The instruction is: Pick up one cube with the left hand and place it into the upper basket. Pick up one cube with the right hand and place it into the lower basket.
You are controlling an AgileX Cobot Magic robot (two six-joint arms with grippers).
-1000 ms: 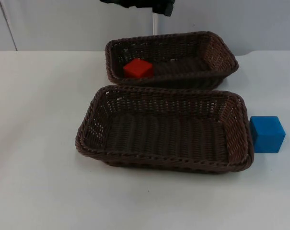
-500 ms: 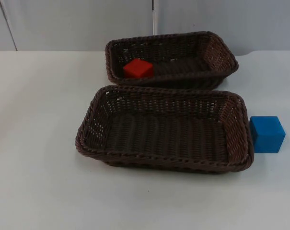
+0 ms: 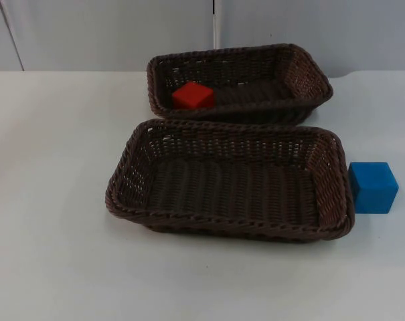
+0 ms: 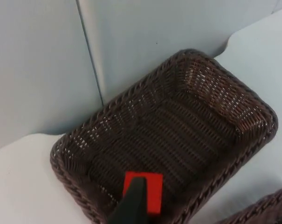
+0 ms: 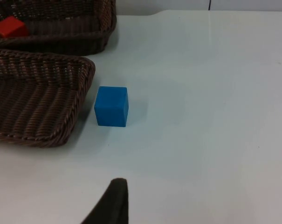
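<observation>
Blue cube (image 3: pixel 373 186): on the table (image 3: pixel 55 200), just beside the lower basket (image 3: pixel 132 167), on the right arm's side, ahead of the right gripper (image 5: pixel 113 200) and apart from it. Grip state: not held.

Red cube (image 3: pixel 193 95): in the upper basket (image 3: pixel 302 67). Left gripper (image 4: pixel 134 205): above it, empty.

Red cube (image 3: pixel 193 95) in upper basket (image 3: pixel 302 77); blue cube (image 3: pixel 373 187) beside lower basket (image 3: pixel 125 184).
</observation>
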